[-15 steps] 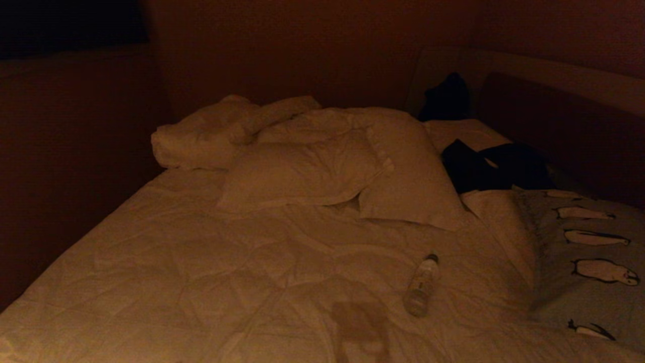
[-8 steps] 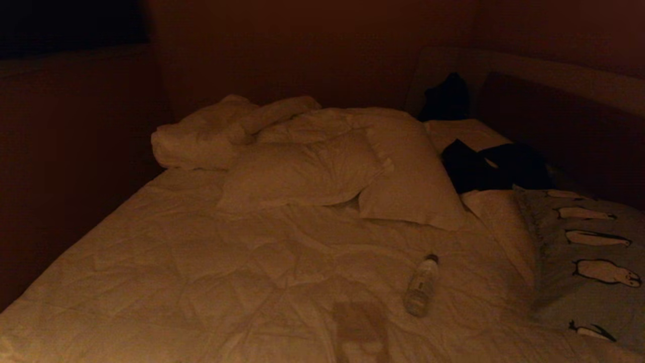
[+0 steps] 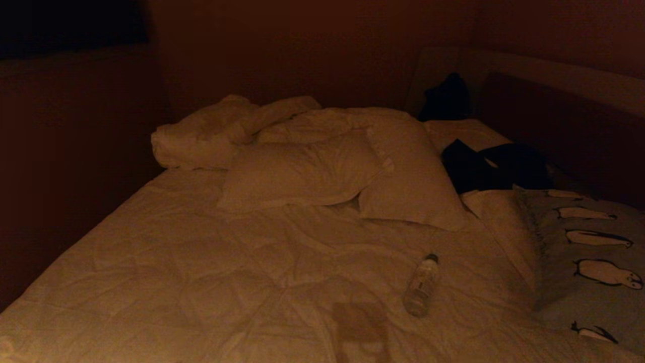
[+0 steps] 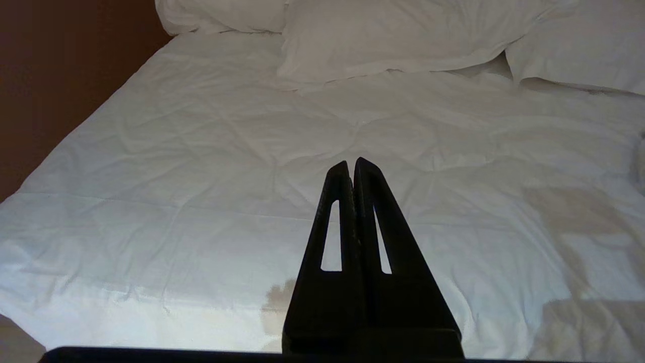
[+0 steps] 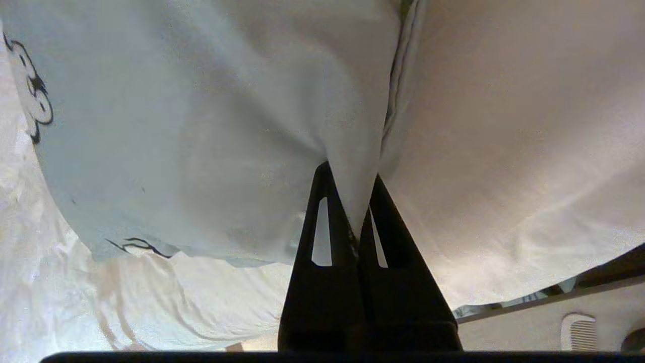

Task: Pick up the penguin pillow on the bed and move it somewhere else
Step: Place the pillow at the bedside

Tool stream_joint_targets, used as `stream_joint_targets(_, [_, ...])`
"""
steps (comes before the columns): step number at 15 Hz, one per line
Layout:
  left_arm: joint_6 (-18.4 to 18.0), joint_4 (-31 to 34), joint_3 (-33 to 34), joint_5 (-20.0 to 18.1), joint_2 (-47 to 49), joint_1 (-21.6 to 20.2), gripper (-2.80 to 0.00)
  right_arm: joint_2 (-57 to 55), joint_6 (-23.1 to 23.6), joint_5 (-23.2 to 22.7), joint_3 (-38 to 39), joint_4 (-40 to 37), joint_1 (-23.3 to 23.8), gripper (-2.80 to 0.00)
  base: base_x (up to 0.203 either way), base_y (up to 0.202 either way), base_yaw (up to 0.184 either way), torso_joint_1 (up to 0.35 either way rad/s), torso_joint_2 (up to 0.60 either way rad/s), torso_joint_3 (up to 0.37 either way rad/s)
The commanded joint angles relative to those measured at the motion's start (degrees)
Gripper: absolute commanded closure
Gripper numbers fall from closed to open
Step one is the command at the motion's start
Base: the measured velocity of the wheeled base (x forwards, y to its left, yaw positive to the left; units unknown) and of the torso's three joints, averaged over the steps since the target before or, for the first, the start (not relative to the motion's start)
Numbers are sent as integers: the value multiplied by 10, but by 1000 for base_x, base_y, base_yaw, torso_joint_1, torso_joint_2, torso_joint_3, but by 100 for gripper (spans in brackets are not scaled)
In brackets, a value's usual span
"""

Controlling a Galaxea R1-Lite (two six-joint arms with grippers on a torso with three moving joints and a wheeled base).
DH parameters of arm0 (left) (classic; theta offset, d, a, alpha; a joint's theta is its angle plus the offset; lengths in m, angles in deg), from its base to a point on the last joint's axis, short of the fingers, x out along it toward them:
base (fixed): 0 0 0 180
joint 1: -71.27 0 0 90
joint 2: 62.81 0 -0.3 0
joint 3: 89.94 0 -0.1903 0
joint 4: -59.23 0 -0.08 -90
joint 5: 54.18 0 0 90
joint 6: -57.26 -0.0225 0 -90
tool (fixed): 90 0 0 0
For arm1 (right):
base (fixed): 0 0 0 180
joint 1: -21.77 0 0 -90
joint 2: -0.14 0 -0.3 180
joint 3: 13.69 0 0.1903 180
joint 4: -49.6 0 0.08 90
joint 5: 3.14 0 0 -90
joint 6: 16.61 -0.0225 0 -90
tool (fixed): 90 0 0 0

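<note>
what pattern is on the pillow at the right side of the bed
Black-and-white penguins on grey-blue fabric; the penguin pillow shows best in the head view.

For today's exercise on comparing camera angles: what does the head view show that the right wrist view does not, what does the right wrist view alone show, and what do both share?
Head view only: the whole bed, two cream pillows, a rumpled duvet, a plastic bottle lying on the quilt, dark clothing near the headboard, and a row of penguins.

Right wrist view only: the right gripper shut on a pinched fold of the pillow's fabric.

Both: the penguin pillow and cream bedding beside it.
</note>
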Motion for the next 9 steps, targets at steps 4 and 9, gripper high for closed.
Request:
stream_joint_targets(4, [0, 0, 0, 0, -1, -1, 0, 19, -110, 0, -49, 0, 2, 0, 0, 0, 0, 0, 0, 0])
stream_joint_targets(9, [0, 0, 0, 0, 0, -1, 0, -1, -272, 88, -192, 0, 7, 0, 0, 0, 0, 0, 0, 0])
